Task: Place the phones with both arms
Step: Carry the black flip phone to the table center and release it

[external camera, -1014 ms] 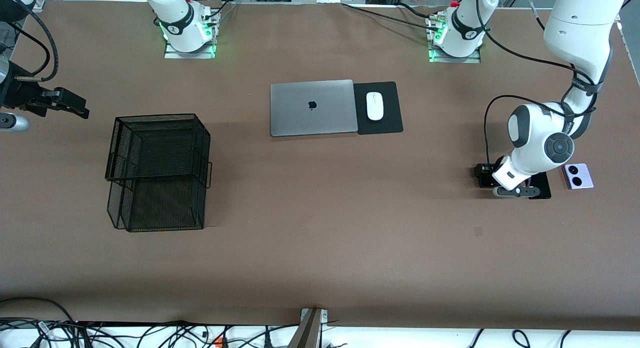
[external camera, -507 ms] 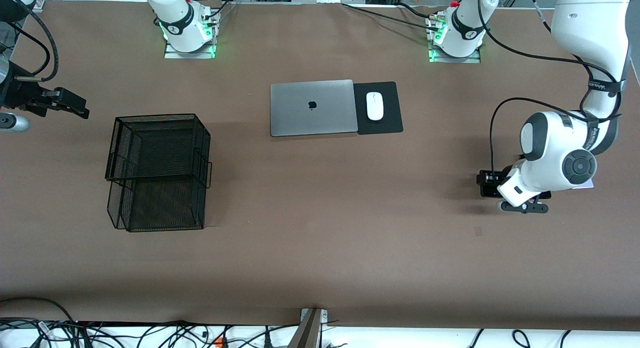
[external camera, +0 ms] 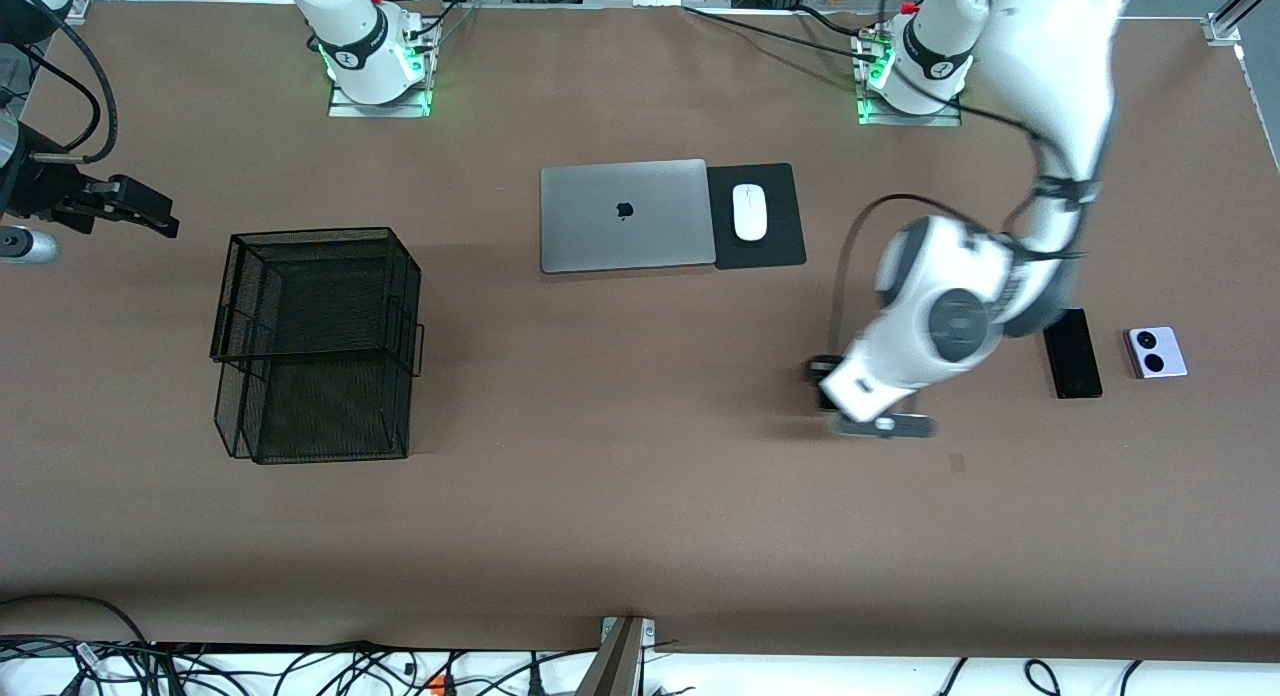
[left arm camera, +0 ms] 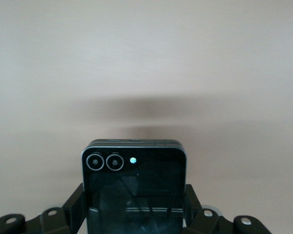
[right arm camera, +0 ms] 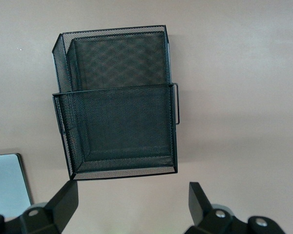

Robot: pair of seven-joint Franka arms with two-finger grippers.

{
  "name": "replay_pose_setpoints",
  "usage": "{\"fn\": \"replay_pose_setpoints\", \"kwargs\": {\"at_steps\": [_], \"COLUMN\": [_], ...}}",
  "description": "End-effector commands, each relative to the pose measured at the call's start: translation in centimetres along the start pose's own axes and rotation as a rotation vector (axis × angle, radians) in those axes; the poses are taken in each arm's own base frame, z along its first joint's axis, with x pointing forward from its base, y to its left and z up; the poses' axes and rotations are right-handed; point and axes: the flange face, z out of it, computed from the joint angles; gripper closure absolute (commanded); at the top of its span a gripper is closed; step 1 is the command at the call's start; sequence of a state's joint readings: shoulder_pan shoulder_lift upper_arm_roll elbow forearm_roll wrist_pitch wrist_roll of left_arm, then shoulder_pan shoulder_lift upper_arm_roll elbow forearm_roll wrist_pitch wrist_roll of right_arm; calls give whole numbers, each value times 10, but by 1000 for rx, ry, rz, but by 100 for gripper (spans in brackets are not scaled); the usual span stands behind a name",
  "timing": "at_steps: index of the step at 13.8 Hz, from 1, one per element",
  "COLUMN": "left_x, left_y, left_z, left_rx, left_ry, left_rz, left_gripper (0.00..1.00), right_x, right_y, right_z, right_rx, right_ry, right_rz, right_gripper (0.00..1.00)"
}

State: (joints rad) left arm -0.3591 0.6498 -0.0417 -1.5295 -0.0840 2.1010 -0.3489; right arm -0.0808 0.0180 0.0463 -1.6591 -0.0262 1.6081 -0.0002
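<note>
My left gripper (external camera: 828, 384) is shut on the squarish black folded phone (left arm camera: 134, 187), gripping its two side edges; the two camera rings show at the phone's free end. It hangs over bare table between the laptop and the other two phones. The long slim black phone (external camera: 1073, 353) lies flat at the left arm's end of the table, with the lilac-white phone (external camera: 1156, 352) beside it. My right gripper (right arm camera: 134, 195) is open with nothing between its fingers. It waits at the right arm's end, up beside the black mesh basket (external camera: 315, 341).
A shut grey laptop (external camera: 625, 214) lies mid-table. Beside it a white mouse (external camera: 748, 212) sits on a black pad (external camera: 775, 241). The two-tier mesh basket (right arm camera: 117, 102) stands open-topped under the right wrist view.
The left arm has lifted the black folded phone and carried it toward the table's middle, uncovering the slim black phone and the lilac one. The right arm has not moved.
</note>
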Motion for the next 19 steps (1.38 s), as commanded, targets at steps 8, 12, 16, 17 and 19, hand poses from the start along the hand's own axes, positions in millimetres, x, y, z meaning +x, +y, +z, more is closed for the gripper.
{"fn": "replay_pose_setpoints", "kwargs": {"at_steps": [8,12,16,17,19], "left_x": [-26,-30,-29,-22,-9], "left_y": [158,162,150,129,68], "left_z": [101,95,40,14,-39], "left_rx": [-59,-59,-38,-10,31], "left_ry": [71,71,41,23,-51], "left_rz": [-72,-65,-81,-100,-150], "left_gripper": [48,0,0,0,0], "right_x": [1,7,12,15,18], "right_y": [-3,-20,-38,-43,-53], "right_z": [-3,4,10,12,16], "right_rx": [19,18,15,15,15], "right_ry": [9,10,19,26,29], "right_rz": [-6,-35,-66,-75,-83], "right_gripper": [0,0,0,0,0]}}
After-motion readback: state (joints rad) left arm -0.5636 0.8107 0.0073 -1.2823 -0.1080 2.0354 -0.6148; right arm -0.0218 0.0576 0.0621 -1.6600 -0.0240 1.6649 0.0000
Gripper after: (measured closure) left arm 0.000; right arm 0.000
